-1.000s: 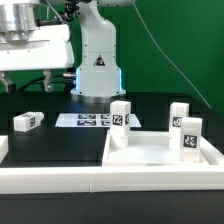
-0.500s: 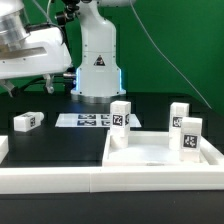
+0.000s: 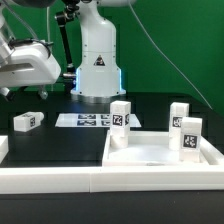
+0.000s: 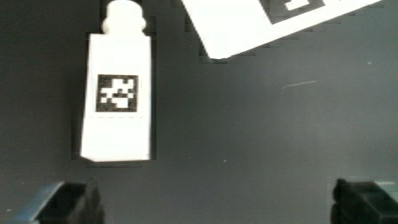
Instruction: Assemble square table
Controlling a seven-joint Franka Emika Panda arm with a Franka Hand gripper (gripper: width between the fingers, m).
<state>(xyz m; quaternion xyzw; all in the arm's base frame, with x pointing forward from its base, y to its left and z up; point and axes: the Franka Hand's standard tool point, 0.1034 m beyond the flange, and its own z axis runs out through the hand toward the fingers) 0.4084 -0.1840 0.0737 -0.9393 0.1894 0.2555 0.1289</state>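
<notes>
The white square tabletop (image 3: pixel 111 151) lies at the exterior view's right with three white tagged legs upright in it: one at the far left corner (image 3: pixel 120 114), two on the right (image 3: pixel 179 114) (image 3: pixel 189 136). A fourth leg (image 3: pixel 27 121) lies flat on the black table at the left. It also shows in the wrist view (image 4: pixel 118 95), with its peg end pointing away from the fingers. My gripper (image 4: pixel 217 205) is open and empty above the table, short of this leg. It hangs high at the exterior view's left (image 3: pixel 47 90).
The marker board (image 3: pixel 85 120) lies flat in front of the robot base, and its corner shows in the wrist view (image 4: pixel 285 25). A long white border rail (image 3: pixel 60 182) runs along the front. A white block (image 3: pixel 3 148) sits at the left edge.
The arm's hand has swung toward the exterior view's left and tilted. The legs and tabletop have not moved.
</notes>
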